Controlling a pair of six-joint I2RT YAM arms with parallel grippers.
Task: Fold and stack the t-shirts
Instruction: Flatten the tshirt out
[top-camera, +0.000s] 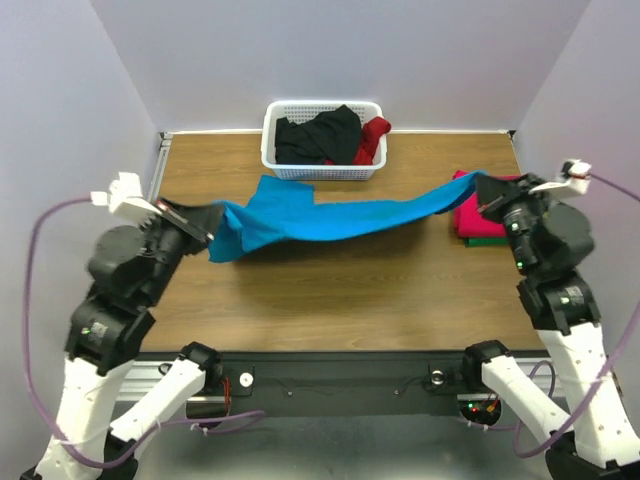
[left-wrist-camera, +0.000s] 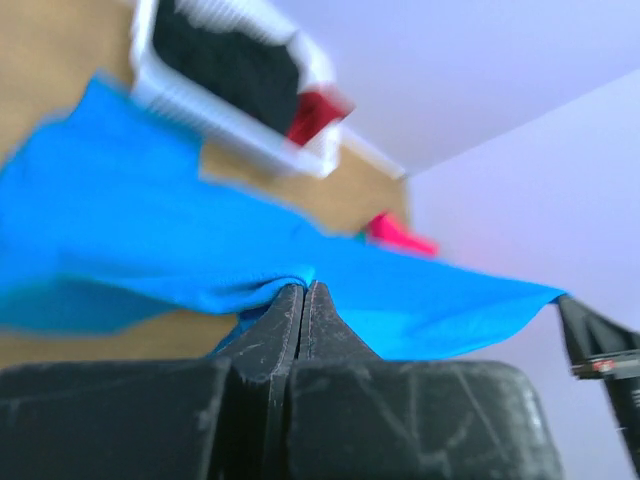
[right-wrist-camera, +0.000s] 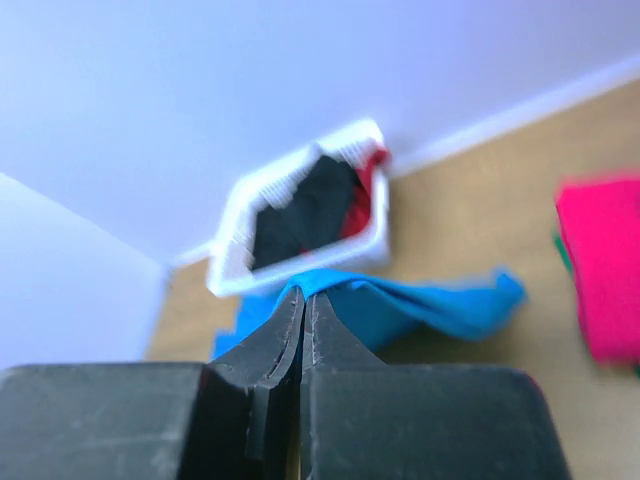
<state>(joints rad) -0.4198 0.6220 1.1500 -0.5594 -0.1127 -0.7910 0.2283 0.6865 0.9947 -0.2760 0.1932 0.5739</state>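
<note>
Pale lavender walls (top-camera: 350, 50) close in on three sides; a brown wood-grain table (top-camera: 340, 290) sits between them, black rail (top-camera: 340, 375) along its near edge.

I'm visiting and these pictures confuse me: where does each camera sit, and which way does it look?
Top external: above and behind the arms, looking down on the table; both arms show, left gripper and right gripper stretching the turquoise-blue t-shirt between them.
Left wrist: on the left arm, looking past its shut fingers, across the shirt, to the white basket.
Right wrist: on the right arm, looking past its shut fingers toward the basket and the magenta-red t-shirt.
Shared: all three see that shirt and the basket.
</note>
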